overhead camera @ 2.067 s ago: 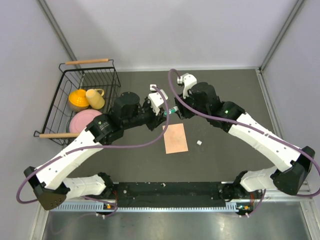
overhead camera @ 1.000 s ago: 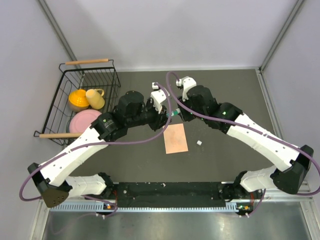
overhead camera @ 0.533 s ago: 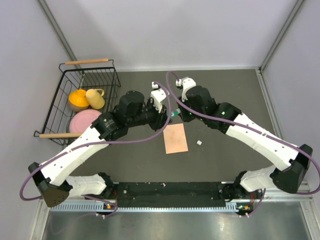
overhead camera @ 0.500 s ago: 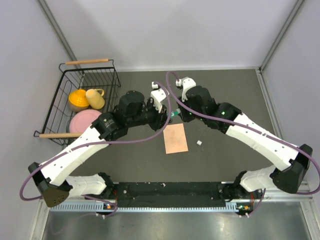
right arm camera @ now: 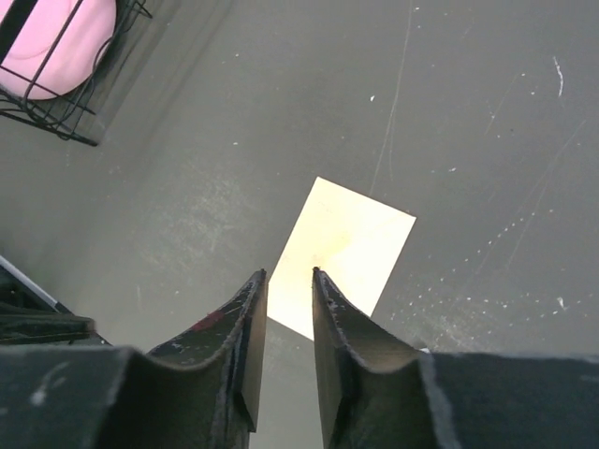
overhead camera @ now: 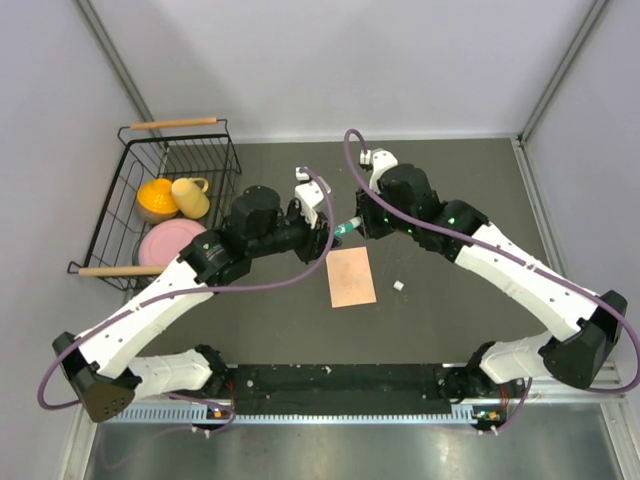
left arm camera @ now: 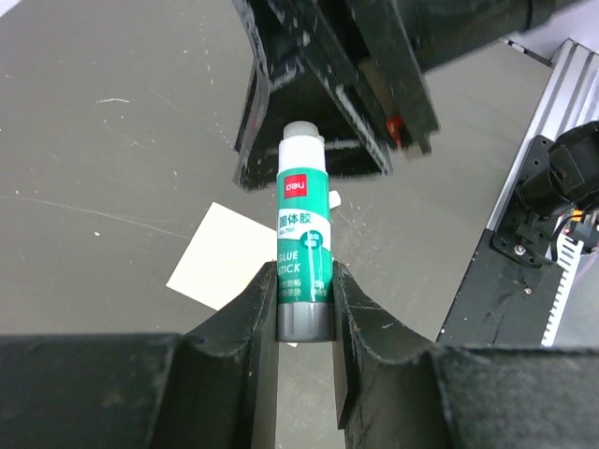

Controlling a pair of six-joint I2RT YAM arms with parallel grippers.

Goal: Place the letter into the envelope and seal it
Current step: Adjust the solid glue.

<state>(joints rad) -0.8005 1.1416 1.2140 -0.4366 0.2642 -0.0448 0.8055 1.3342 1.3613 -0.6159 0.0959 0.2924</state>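
Observation:
The peach envelope [overhead camera: 351, 277] lies flat on the dark table, between and just in front of both grippers. It shows pale in the right wrist view [right arm camera: 351, 248] and partly behind the stick in the left wrist view [left arm camera: 220, 257]. My left gripper [overhead camera: 331, 233] [left arm camera: 304, 271] is shut on the lower part of a white-and-green glue stick [overhead camera: 344, 227] [left arm camera: 303, 243], whose pale tip points at the right arm's dark gripper body. My right gripper [overhead camera: 365, 226] [right arm camera: 288, 273] hangs just behind the envelope's far end, its jaws a narrow gap apart with nothing between them. The letter is out of view.
A black wire basket [overhead camera: 120, 215] at the left holds a yellow bowl [overhead camera: 157, 198], a yellow cup [overhead camera: 190, 195] and a pink plate [overhead camera: 165, 240] [right arm camera: 56, 37]. A small white bit [overhead camera: 398, 285] lies right of the envelope. Walls close in the table.
My right gripper is still at the glue stick's tip. The left arm has shifted slightly left, still holding the stick. The envelope has not moved.

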